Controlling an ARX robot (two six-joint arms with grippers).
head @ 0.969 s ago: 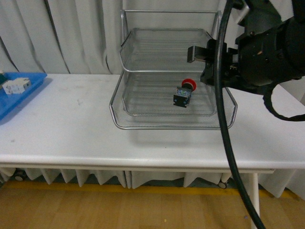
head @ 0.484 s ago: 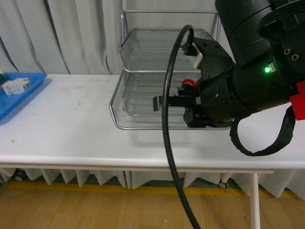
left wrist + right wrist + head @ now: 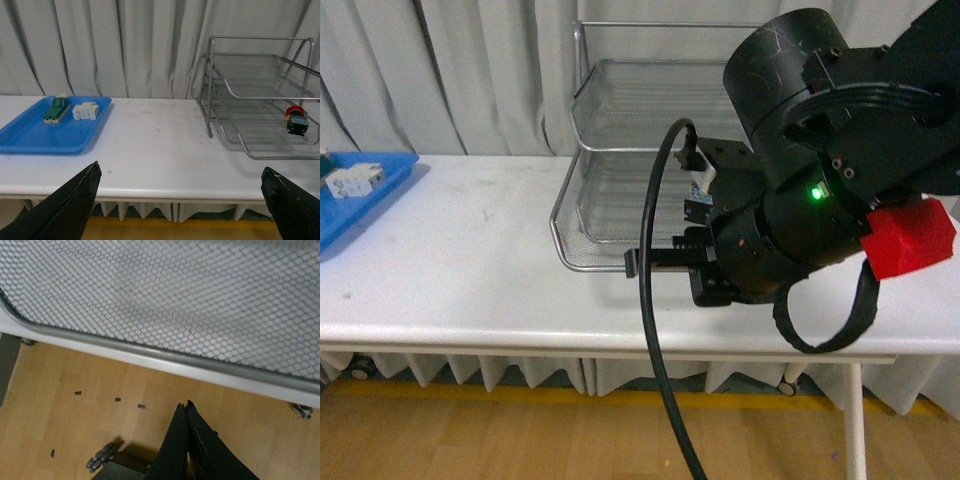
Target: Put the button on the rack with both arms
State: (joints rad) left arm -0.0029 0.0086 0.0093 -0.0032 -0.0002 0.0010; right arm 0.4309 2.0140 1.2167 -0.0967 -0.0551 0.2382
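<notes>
The button [image 3: 296,120], red cap on a dark body, lies on the bottom tier of the silver wire rack [image 3: 250,75] in the left wrist view. In the front view my bulky right arm stands before the rack [image 3: 620,110] and hides the button. The right gripper [image 3: 634,262] points left in front of the rack's bottom rim, shut with nothing in it. The right wrist view shows its shut fingers [image 3: 186,407] over the floor, beside the rack's mesh [image 3: 175,300]. My left gripper [image 3: 180,167] is open and empty, well back from the table's front edge.
A blue tray [image 3: 360,195] sits at the table's left end. It holds a green-and-cream switch block [image 3: 56,108] and a white blocky component [image 3: 85,110]. White curtains hang behind the table [image 3: 150,145]. A black cable [image 3: 650,330] loops in front of the table edge.
My right arm has swung down and leftward to just in front of the rack's bottom rim. It now covers the button, which stays on the bottom tier.
</notes>
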